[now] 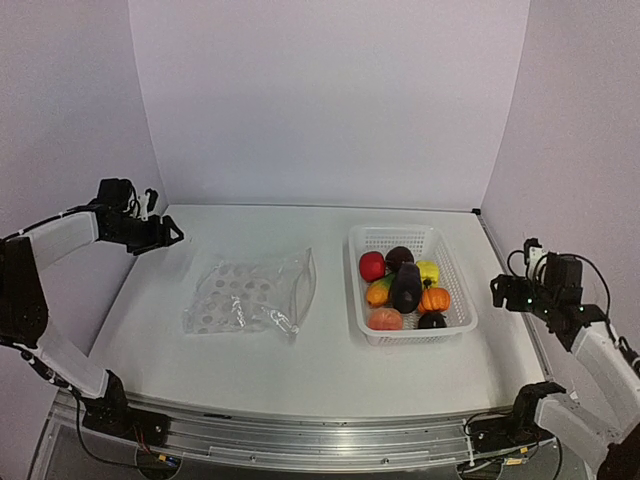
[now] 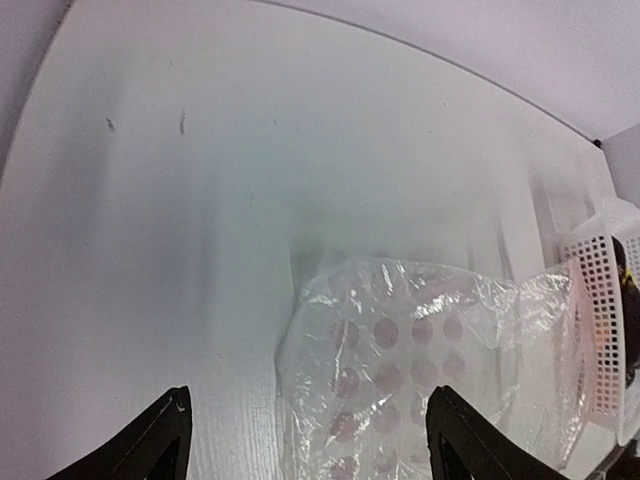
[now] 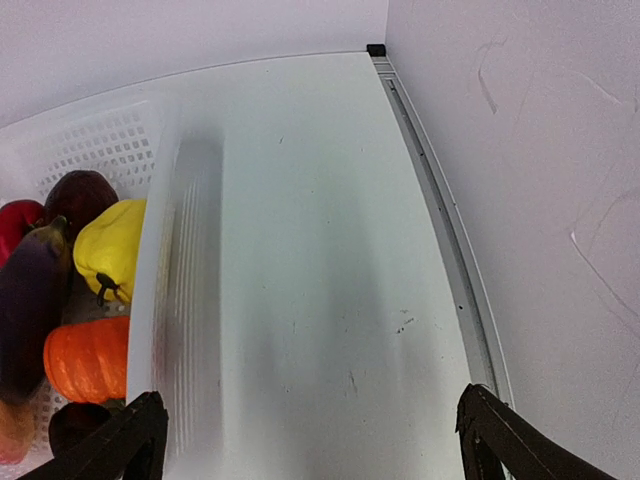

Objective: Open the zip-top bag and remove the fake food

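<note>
I am holding my left gripper [image 2: 310, 430] and right gripper [image 3: 310, 430] wide open, gripping nothing, while the zip-top bag [image 1: 250, 293] is lying on the tabletop [image 1: 300, 365] beside the white basket [image 1: 400, 236] containing the fake food [image 1: 405, 285]

Lighting's soft and even in here, seems to come from overhead, so the white worktop [image 1: 300, 360] reads bright with a slight lilac tint. Shadows are weak, just a pale grey smudge along the basket [image 1: 415, 338] on its right-edge side. The zip-top bag [image 1: 250, 295] throws small glints. Both wrist views bow at the edges, and the left gripper [image 2: 310, 392] and right gripper [image 3: 312, 393] show as dark, soft silhouettes.
</note>
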Controlling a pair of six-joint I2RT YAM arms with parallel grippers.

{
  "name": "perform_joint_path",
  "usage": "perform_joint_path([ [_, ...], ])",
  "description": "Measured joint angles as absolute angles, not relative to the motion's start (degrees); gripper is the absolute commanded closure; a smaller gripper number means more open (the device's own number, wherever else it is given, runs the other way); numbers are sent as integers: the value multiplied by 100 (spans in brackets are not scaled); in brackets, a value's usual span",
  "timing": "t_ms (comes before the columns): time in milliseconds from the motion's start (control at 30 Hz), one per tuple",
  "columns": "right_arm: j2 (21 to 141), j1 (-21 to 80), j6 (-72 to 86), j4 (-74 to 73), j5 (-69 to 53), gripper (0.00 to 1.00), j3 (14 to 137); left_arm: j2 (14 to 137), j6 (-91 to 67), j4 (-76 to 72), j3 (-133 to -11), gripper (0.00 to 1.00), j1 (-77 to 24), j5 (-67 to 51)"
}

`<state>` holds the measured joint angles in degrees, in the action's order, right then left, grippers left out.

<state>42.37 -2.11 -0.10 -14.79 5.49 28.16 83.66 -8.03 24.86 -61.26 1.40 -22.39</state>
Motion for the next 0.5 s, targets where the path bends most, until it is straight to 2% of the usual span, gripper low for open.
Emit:
perform_joint_path([
  [100, 3608, -211, 40, -1316, 585, 4, 2233, 7966, -756, 1957, -5917, 2, -189, -1211],
  [267, 3328, -211, 192, -977, 531, 4, 1820, 6933, -439, 744, -4637, 0, -786, 47],
  [500, 3311, -211, 294, -546, 545, 3, 1234, 6578, -448, -262, -2935, 0, -792, 406],
])
